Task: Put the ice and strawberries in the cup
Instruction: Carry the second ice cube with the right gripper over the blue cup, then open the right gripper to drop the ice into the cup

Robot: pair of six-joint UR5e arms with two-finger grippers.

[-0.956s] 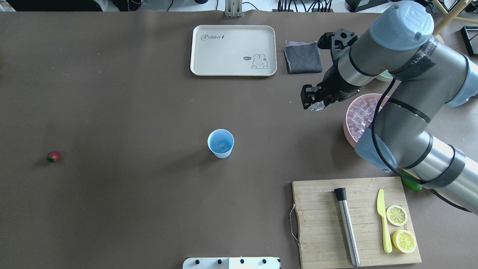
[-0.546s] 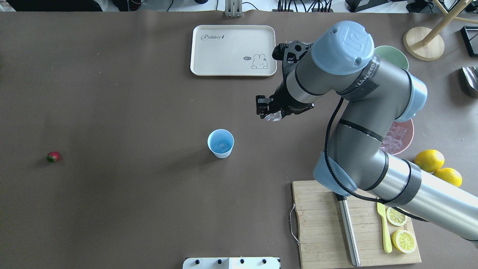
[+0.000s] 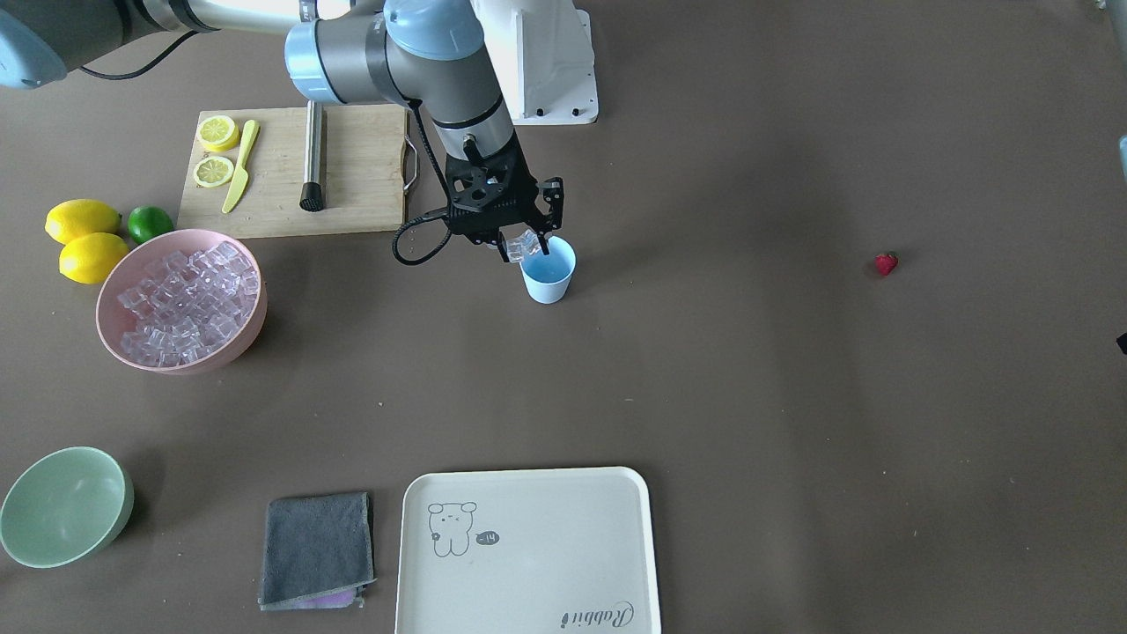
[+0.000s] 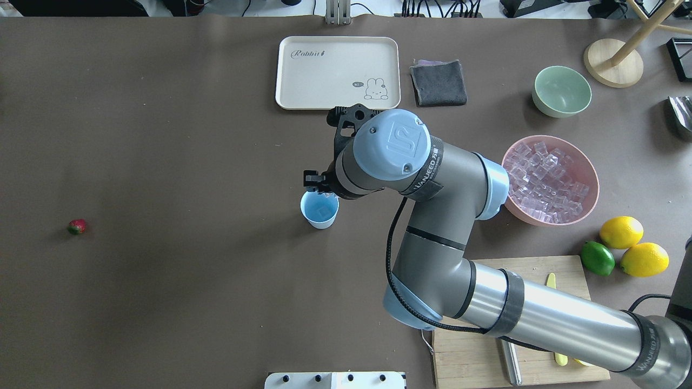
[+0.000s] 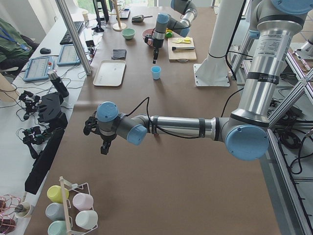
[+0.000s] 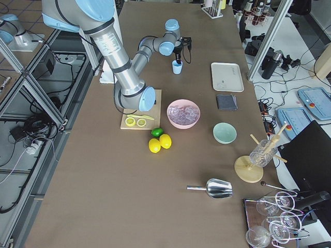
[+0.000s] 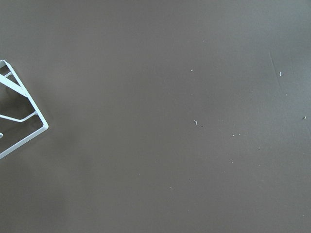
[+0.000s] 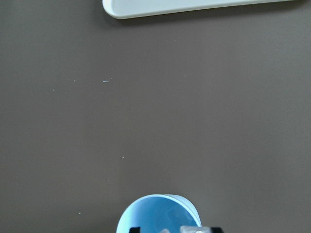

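Overhead exterior: brown table [image 4: 162, 135] bears cup [image 4: 320, 214], strawberry [image 4: 77, 226]; right tool [image 3: 526, 249] grips ice [image 3: 519, 246]

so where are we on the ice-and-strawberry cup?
Done: a cube seems to lie in the cup already. In hand: the right tool is shut on an ice cube right over the cup's rim, not yet released. Left: the strawberry lies far from the cup, and the left tool is nowhere near it. Spare ice sits in the pink bowl.
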